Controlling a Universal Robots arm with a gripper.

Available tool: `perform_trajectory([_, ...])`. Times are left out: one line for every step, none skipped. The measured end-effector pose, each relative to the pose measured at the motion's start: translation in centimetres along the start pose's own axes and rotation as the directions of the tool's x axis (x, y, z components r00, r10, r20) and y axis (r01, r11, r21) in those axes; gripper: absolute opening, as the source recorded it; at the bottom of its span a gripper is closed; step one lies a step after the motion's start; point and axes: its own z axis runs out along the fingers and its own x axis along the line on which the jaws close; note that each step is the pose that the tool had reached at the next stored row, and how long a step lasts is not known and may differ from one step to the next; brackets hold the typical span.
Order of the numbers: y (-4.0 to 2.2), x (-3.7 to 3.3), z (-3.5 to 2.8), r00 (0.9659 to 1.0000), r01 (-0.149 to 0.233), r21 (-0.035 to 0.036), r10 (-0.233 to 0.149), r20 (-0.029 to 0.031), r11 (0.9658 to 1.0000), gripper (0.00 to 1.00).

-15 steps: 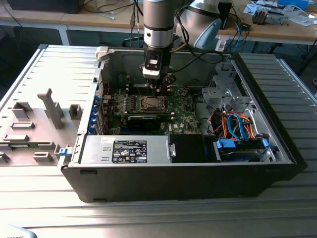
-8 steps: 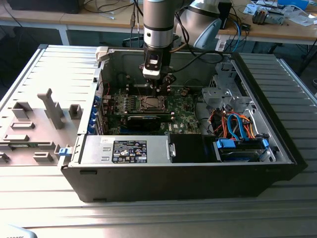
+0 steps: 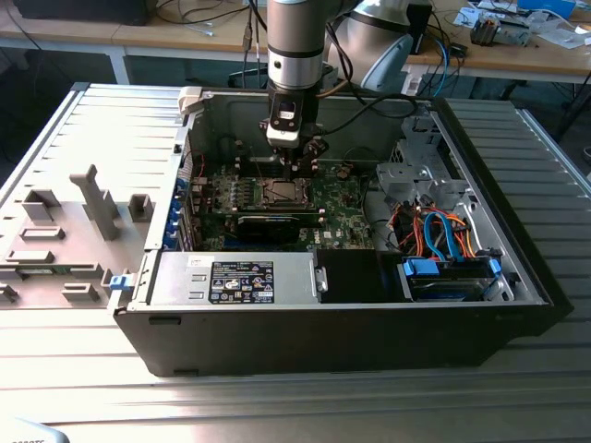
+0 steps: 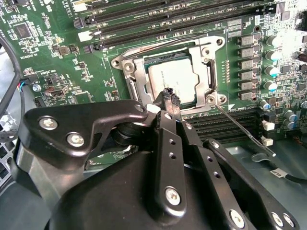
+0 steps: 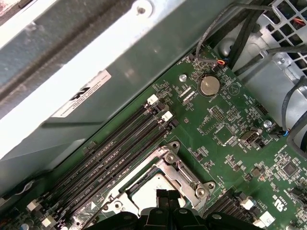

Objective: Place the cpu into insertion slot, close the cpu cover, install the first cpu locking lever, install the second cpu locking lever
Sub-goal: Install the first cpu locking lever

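fingertips (image 4: pixel 173 100) of the gripper (image 4: pixel 169 96) pressed together and empty, by the edge of the cpu cover (image 4: pixel 136 79) shut over the seated cpu (image 4: pixel 175 76); one locking lever (image 4: pixel 242 130) juts free, so lever installation seems in hand, calling for a downward, hooking push.

The computer case (image 3: pixel 323 337) stands open above the cpu cover (image 4: pixel 135 76), leaving the way down free. A thin locking lever (image 4: pixel 242 132) juts from the cover's corner. Memory slots (image 4: pixel 168 19) flank it, and cables (image 3: pixel 443 231) crowd the exterior view's right.
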Motion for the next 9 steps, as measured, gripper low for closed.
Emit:
perform_trajectory([0.00, 0.00, 0.00, 1.0000, 0.001, -0.0001, -0.001, 0.0000, 1.0000, 0.11])
perform_trajectory([0.00, 0.00, 0.00, 1.0000, 0.002, -0.0002, -0.002, 0.0000, 1.0000, 0.11])
perform_trajectory([0.00, 0.00, 0.00, 1.0000, 0.003, -0.0002, -0.003, 0.0000, 1.0000, 0.11])
perform_trajectory([0.00, 0.00, 0.00, 1.0000, 0.003, -0.0003, -0.003, 0.0001, 1.0000, 0.11])
perform_trajectory([0.00, 0.00, 0.00, 1.0000, 0.004, -0.0002, -0.004, 0.0000, 1.0000, 0.11])
perform_trajectory([0.00, 0.00, 0.00, 1.0000, 0.005, -0.0003, -0.005, 0.0000, 1.0000, 0.11])
perform_trajectory([0.00, 0.00, 0.00, 1.0000, 0.005, -0.0003, -0.005, 0.0001, 1.0000, 0.11])
perform_trajectory([0.00, 0.00, 0.00, 1.0000, 0.006, -0.0003, -0.006, 0.0001, 1.0000, 0.11])
perform_trajectory([0.00, 0.00, 0.00, 1.0000, 0.007, -0.0004, -0.007, 0.0001, 1.0000, 0.11])
